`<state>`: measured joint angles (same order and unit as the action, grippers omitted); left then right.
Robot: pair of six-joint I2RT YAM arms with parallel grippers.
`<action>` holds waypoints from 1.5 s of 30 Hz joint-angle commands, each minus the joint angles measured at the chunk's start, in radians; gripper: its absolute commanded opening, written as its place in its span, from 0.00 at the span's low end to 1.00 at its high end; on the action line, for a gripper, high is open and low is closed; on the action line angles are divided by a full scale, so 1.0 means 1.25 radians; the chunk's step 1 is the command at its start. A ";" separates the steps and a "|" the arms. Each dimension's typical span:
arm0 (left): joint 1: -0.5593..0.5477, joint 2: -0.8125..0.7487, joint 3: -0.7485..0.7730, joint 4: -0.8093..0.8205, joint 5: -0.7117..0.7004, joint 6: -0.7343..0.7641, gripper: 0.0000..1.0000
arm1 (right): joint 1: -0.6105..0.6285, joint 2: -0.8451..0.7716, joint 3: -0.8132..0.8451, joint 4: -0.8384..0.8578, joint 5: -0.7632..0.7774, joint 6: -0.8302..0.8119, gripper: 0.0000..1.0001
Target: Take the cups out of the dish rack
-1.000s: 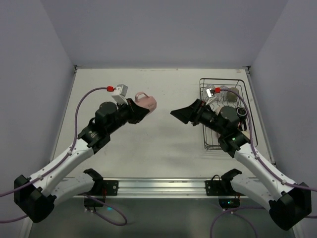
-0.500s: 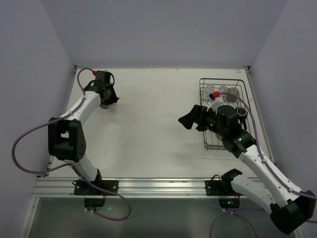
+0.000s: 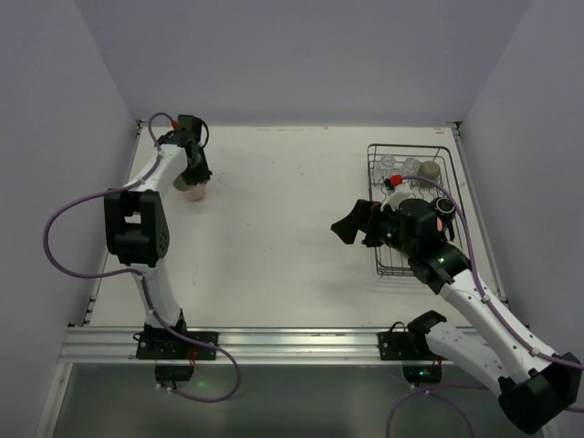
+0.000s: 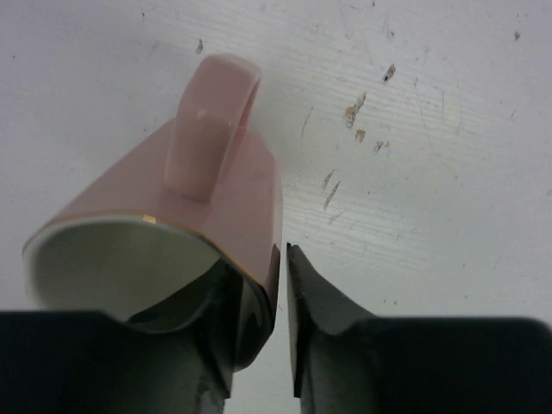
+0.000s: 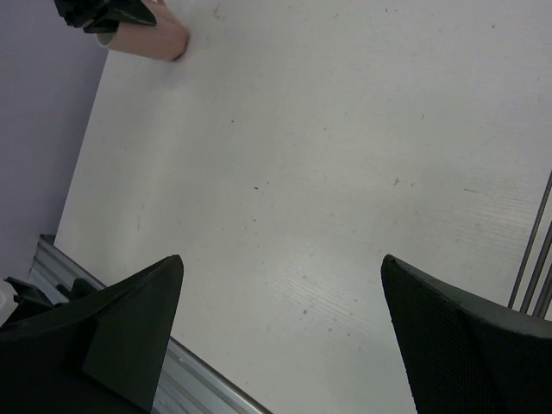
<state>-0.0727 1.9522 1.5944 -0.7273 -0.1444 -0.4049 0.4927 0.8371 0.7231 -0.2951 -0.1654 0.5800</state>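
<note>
The pale pink mug (image 3: 192,190) is at the far left of the table, under my left gripper (image 3: 193,175). In the left wrist view the mug (image 4: 224,185) is tilted with its handle up, and my left gripper (image 4: 274,259) is opening around its rim, one finger inside and one outside. My right gripper (image 3: 348,228) is open and empty over the table left of the dish rack (image 3: 378,260). The rack holds clear glasses (image 3: 389,165), an olive-grey mug (image 3: 431,171) and a black mug (image 3: 444,208). The right wrist view shows my open right gripper (image 5: 281,259) and the pink mug (image 5: 153,38) far off.
The left wall and the table's back left corner are close to the left gripper. The right arm covers part of the rack. Rack wires (image 5: 535,250) show at the right wrist view's right edge. The metal rail (image 3: 292,342) runs along the near edge.
My left arm has swung from the table's middle to the far left with the pink mug and brought it down there. My right gripper has shifted slightly toward the near side, still open.
</note>
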 commanded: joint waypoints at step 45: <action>-0.363 -0.833 -0.577 0.383 0.394 0.081 1.00 | -0.293 0.087 0.073 -0.267 0.510 0.010 0.99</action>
<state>-0.4938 0.9161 0.8871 -0.2668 0.3660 -0.3504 0.1329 0.9131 0.7944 -0.6434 0.5007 0.5610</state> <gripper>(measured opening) 0.997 0.990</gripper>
